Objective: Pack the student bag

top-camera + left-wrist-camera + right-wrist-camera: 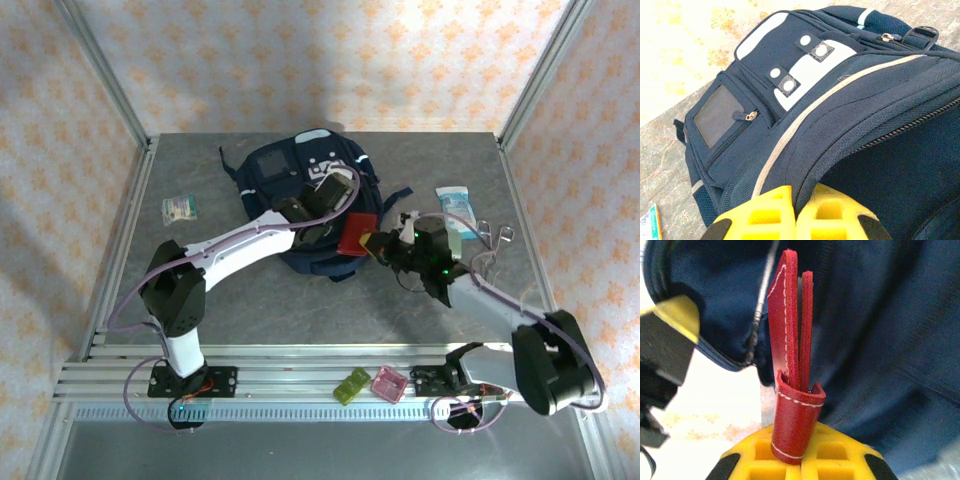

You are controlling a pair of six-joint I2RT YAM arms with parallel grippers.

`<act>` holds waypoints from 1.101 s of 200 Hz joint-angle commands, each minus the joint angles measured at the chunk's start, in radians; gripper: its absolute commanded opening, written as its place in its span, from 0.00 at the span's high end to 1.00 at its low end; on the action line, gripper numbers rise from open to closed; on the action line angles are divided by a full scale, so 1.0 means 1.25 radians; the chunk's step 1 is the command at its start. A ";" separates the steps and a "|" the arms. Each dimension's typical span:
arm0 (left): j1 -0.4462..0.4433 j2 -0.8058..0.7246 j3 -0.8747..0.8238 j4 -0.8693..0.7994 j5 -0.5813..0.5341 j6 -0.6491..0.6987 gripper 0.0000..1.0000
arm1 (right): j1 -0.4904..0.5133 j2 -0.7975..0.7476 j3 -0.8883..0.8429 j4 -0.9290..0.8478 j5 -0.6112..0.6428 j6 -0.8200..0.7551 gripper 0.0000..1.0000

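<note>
Navy student bag in left claw | red case in right claw

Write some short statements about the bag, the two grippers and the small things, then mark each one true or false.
1. The right gripper is shut on a red leather case. True.
2. The left gripper hangs open over bare table. False: it is shut on a fabric edge of the student bag.
3. The red leather case lies flat on the table, far from the bag. False: the right gripper holds it close against the bag.
4. A small green item and a small pink item lie side by side on the near rail. True.
</note>
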 commanded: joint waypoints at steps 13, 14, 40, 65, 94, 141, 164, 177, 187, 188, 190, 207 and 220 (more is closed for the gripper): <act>-0.004 -0.033 0.072 -0.011 -0.012 -0.037 1.00 | 0.024 0.105 0.099 0.154 -0.001 0.045 1.00; -0.004 -0.033 0.073 -0.011 -0.011 -0.037 1.00 | 0.025 0.109 0.100 0.153 0.000 0.045 1.00; -0.003 -0.019 0.105 -0.037 0.005 -0.058 1.00 | 0.041 0.195 0.160 0.169 0.032 0.079 1.00; 0.001 -0.006 0.130 -0.054 0.036 -0.083 1.00 | 0.072 0.262 0.183 0.249 0.082 0.122 1.00; 0.002 0.006 0.157 -0.063 0.075 -0.108 1.00 | 0.119 0.341 0.204 0.387 0.160 0.190 1.00; 0.006 0.016 0.164 -0.064 0.106 -0.135 1.00 | 0.179 0.517 0.345 0.442 0.150 0.252 0.85; 0.016 0.014 0.153 -0.064 0.093 -0.143 1.00 | 0.184 0.484 0.345 0.312 0.162 0.205 0.63; 0.026 0.007 0.134 -0.055 0.091 -0.146 1.00 | 0.183 0.441 0.328 0.225 0.178 0.161 0.57; 0.036 0.003 0.122 -0.051 0.093 -0.150 1.00 | 0.183 0.408 0.322 0.140 0.189 0.128 0.54; 0.037 0.003 0.122 -0.052 0.093 -0.150 1.00 | 0.183 0.406 0.321 0.132 0.190 0.125 0.53; 0.038 0.002 0.118 -0.051 0.094 -0.150 1.00 | 0.183 0.401 0.320 0.117 0.193 0.118 0.53; 0.046 -0.002 0.101 -0.046 0.085 -0.153 1.00 | 0.183 0.350 0.314 -0.013 0.207 0.063 0.52; 0.049 -0.008 0.085 -0.043 0.079 -0.153 1.00 | 0.183 0.301 0.286 -0.068 0.221 0.033 0.52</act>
